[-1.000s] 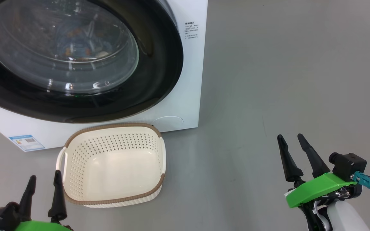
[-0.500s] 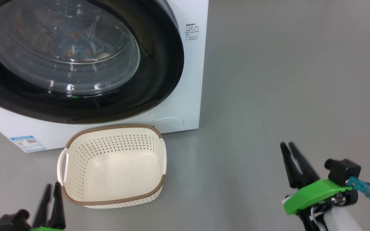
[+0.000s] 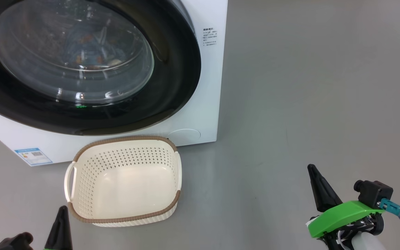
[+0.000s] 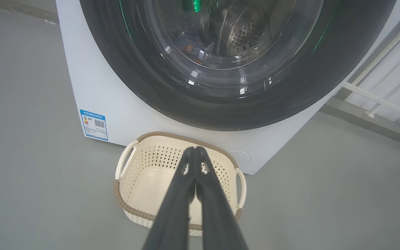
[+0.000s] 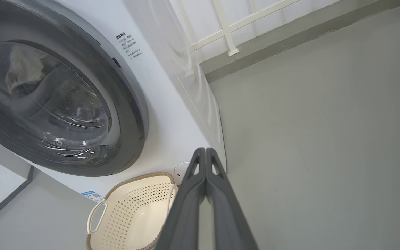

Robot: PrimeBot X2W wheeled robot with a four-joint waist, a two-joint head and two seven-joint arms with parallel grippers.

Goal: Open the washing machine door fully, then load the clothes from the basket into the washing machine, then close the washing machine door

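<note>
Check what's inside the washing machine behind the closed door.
Through the washing machine door glass, light blue clothes with orange-brown prints lie in the steel drum. The black rim and reflections hide the rest.

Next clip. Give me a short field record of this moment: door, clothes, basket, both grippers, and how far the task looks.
door: looks shut, flush with the washing machine
clothes: inside the machine, seen through the door glass
basket: empty, on the floor in front of the machine
left gripper: shut, empty, by the basket's near left corner
right gripper: shut, empty, over the floor to the right
task: looks not started
</note>
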